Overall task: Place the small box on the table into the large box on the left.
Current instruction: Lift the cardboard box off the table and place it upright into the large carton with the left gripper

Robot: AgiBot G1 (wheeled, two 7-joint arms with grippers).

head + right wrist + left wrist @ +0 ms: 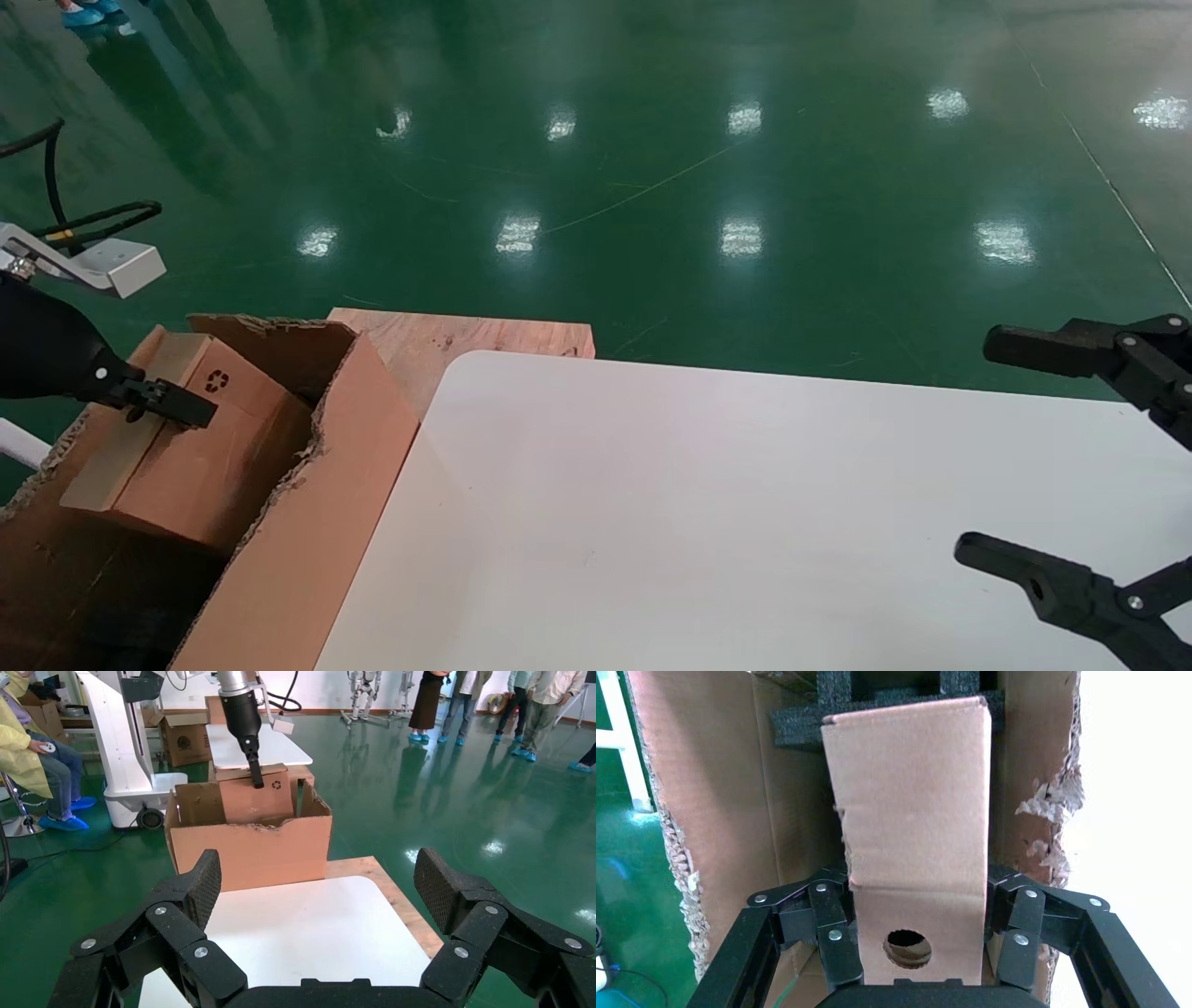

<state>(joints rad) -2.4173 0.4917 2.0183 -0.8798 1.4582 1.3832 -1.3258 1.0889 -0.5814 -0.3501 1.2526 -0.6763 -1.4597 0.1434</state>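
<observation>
Left gripper (919,952) clamps small flat brown cardboard box (912,804), long axis toward twelve o'clock inside big torn carton (736,790); right gripper (1071,466) wide open

Brown small box (200,438) bearing a black recycling symbol (217,379), brown large box (307,522) with black foam (807,724), white table (745,522), green floor (652,168).

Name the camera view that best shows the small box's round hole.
Left wrist view: the round hole faces that camera, in the small box's narrow side between the left tool's fingers. Head and right wrist views show no hole.
</observation>
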